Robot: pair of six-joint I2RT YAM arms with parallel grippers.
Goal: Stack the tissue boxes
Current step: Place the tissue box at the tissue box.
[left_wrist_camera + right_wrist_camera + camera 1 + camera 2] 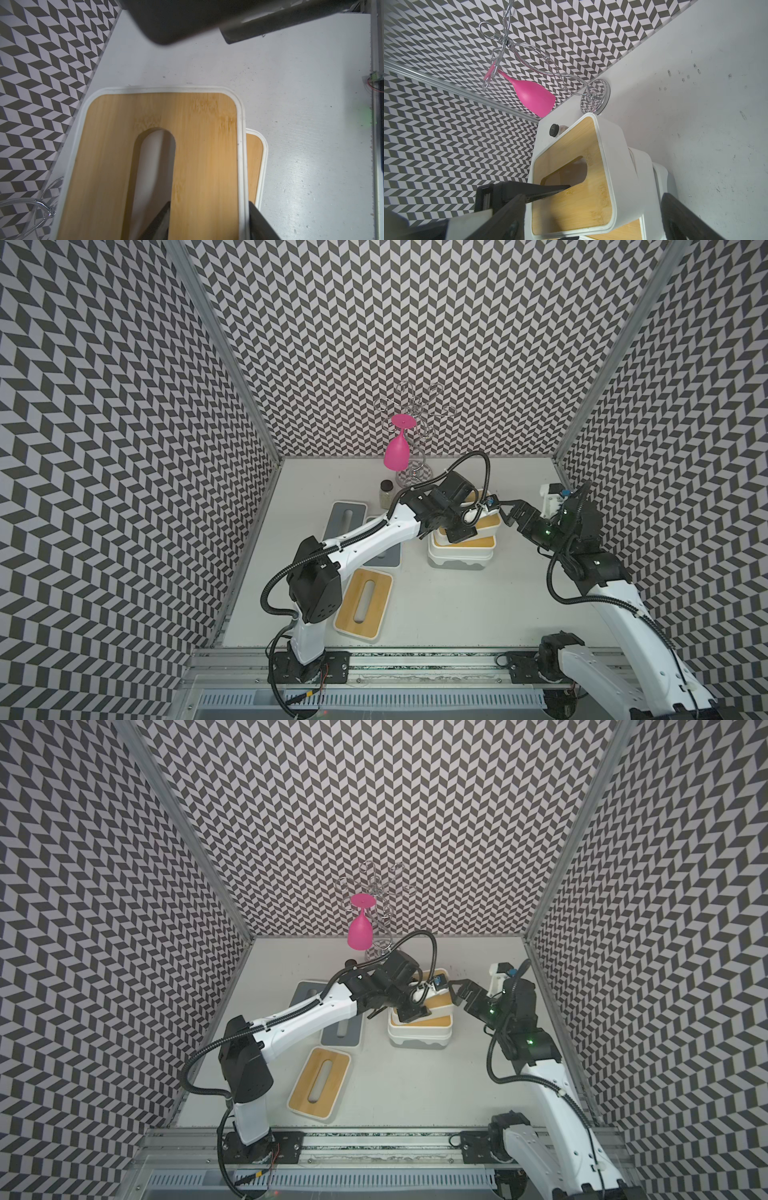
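Three tissue boxes stand stacked right of centre: a white one (457,562) at the bottom, a bamboo-lidded one (473,542) on it, and a bamboo-lidded top box (488,521) (203,133) lying slightly askew. My left gripper (469,526) (208,203) has one finger in the top box's slot and one outside its rim, with no gap showing. My right gripper (506,515) (593,224) stands wide open at that box's right end. Another bamboo-lidded box (363,603) lies at the front left. Two grey-lidded boxes (347,514) (384,562) lie partly under my left arm.
A small dark-capped jar (386,493) stands behind the grey boxes. A pink goblet (395,450) hangs upside down on a wire rack (415,406) at the back wall. Patterned walls close three sides, and a metal rail (415,655) runs along the front.
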